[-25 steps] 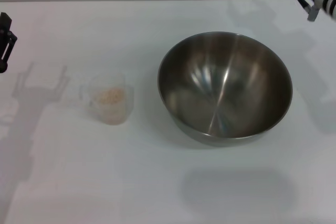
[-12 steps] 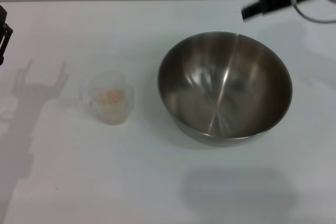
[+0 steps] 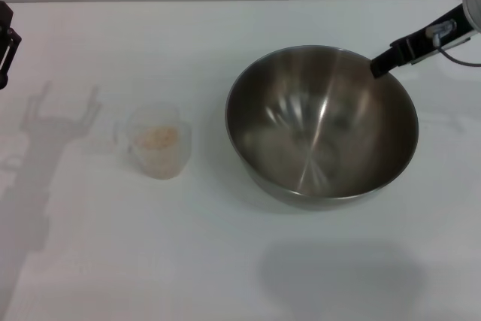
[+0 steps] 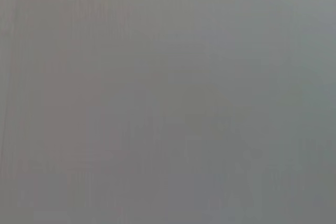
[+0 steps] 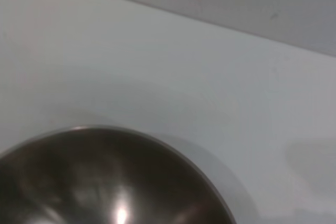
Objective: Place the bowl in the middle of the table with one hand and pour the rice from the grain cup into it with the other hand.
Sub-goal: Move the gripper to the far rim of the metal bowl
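Head view: bench (image 3: 248,268) white and flat, filling nearly the whole picture.
Bowl: bowl (image 3: 322,124), stainless steel, upright on the bench right of centre, its shiny inside holding nothing.
Grain cup: grain cup (image 3: 155,141), clear plastic, upright on the bench left of the bowl and apart from it, nothing gripping it.
Rice: rice (image 3: 157,137), a pale heap lying inside the grain cup.
Right pincer: right pincer (image 3: 382,62) reaches in from the right edge as a black finger, its tip over the bowl's far right rim; whether it touches the rim cannot be told, nor whether it is spread or closed.
Left pincer: left pincer (image 3: 6,43) shows only as a black part at the far left edge, well apart from the grain cup; its state cannot be told.
Left wrist view: plain grey field, nothing distinguishable.
Right wrist view: bowl (image 5: 105,182) seen from close above, its thin rim curving across the white bench (image 5: 157,66); no fingers show here.
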